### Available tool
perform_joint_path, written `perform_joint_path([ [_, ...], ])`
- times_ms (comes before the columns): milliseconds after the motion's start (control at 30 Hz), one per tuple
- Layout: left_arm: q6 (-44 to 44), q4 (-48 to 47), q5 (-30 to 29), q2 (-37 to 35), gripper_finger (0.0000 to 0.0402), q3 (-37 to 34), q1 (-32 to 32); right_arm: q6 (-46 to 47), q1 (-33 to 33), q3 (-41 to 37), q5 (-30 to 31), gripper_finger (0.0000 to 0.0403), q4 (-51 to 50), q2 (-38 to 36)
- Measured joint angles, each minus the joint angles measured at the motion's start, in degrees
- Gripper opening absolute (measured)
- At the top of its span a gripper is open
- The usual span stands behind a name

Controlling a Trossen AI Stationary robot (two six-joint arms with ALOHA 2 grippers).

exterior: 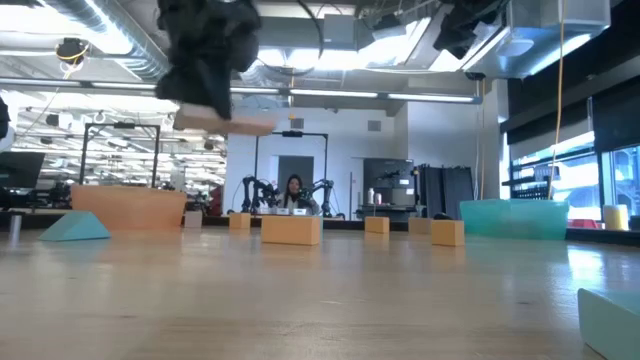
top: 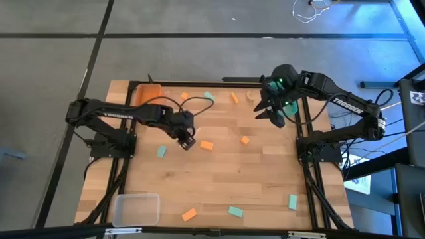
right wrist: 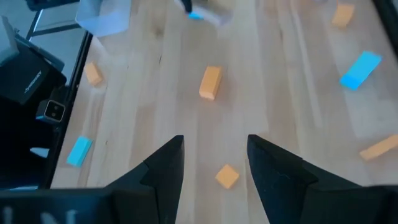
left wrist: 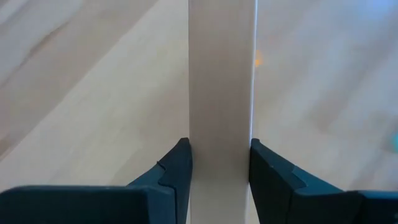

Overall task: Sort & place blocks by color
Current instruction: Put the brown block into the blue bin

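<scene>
Blocks: we see orange (top: pixel 206 145) and teal (top: pixel 161 152) ones scattered over the wooden surface (top: pixel 219 186), well apart from one another.
Wood block (left wrist: pixel 221 93): we find it clamped between the left tool's fingers (left wrist: pixel 177 171), lifted off the surface.
Left tool (top: pixel 187 141): gripping the wood block, near the middle of the surface, just beside an orange block.
Right tool (top: pixel 267 113): we see its fingers (right wrist: pixel 165 165) spread with nothing between them, raised above the far right corner.
Orange bin (top: pixel 147 94): far left corner.
Clear bin (top: pixel 136 209): near left corner.
Teal bin (exterior: pixel 515 218): we see it in the low view, on the far right.
</scene>
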Motion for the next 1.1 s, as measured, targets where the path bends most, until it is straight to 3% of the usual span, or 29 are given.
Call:
perform_joint_path([
  [300, 9.9, 10.8, 12.8, -0.2, 0.0117, 0.0, 4.6, 7.5, 0.0, 0.0, -0.1, 0.0177, 7.6, 0.1],
  [900, 12.0, 25.3, 34.3, -0.2, 0.0117, 0.0, 11.6, 5.7, 0.0, 0.0, -0.1, 0.0177, 11.0, 1.1],
  [1100, 12.0, 29.8, 36.7, -0.2, 0.0117, 0.0, 12.6, -6.4, 2.0, 0.0, 0.1, 0.0177, 11.4, 3.5],
])
